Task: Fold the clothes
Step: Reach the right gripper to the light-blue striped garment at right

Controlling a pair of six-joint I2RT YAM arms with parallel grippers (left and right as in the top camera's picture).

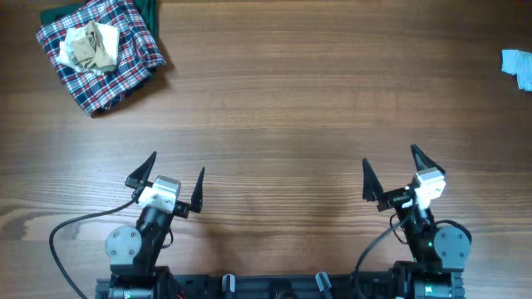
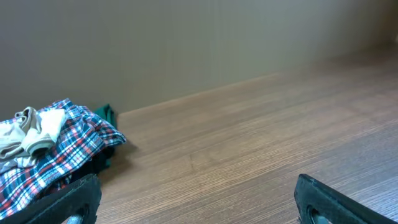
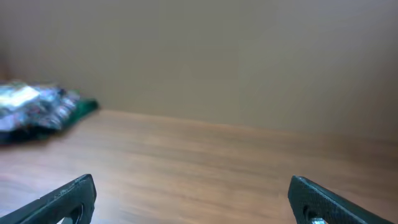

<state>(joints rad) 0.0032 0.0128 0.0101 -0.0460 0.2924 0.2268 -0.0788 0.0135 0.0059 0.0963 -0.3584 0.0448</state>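
The clothes [image 1: 517,66] show only as a small pale blue-white patch at the far right edge of the overhead view, mostly cut off by the frame. Both arms are raised over the near half of the table, the left one still and the right one moving, both short of that patch. My left gripper [image 1: 177,164] is open, with bare wood between its fingers [image 2: 81,194]. On the other side, my right gripper [image 1: 389,155] also stands open and holds nothing; only wood shows between its fingers [image 3: 311,194]. Neither wrist view shows the clothes.
A red, navy and white plaid cloth [image 1: 104,51] lies bunched at the far left, a small beige cloth [image 1: 91,46] on top and a dark green cloth [image 1: 148,12] under it. The left wrist view shows this pile [image 2: 56,152] ahead to the left.
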